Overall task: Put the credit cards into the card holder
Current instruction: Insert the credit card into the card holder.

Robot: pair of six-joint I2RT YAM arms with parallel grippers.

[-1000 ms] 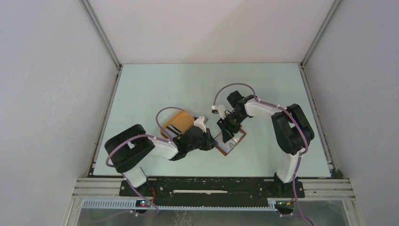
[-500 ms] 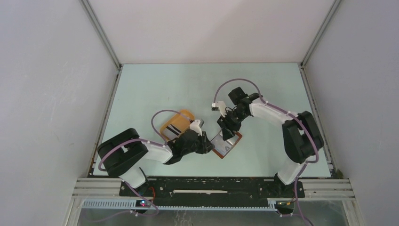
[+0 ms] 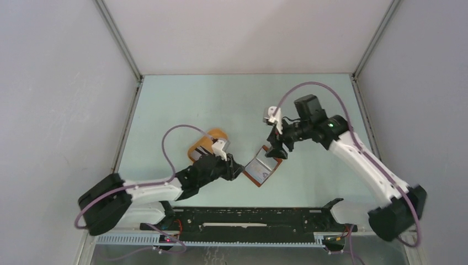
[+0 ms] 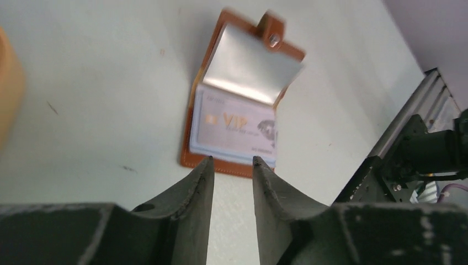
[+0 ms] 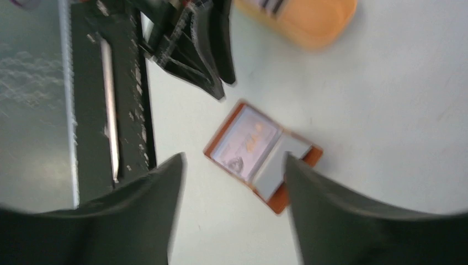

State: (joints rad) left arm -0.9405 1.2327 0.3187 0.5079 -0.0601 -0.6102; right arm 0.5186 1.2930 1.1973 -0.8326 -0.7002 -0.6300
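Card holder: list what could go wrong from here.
1. The grey sleeve page stands lifted and unheld; it may flop over the VIP card, covering the pockets.
2. The left end effector and right end effector are open, off the card holder; pushing in another card could slide it.

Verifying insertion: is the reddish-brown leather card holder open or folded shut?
Open: the reddish-brown leather card holder lies spread, a pale VIP card showing inside.

Top camera: high at near edge, looking down over whole table [image 3: 182, 99]. Wrist cameras: close, angled down. All three share open card holder [image 3: 259, 170].
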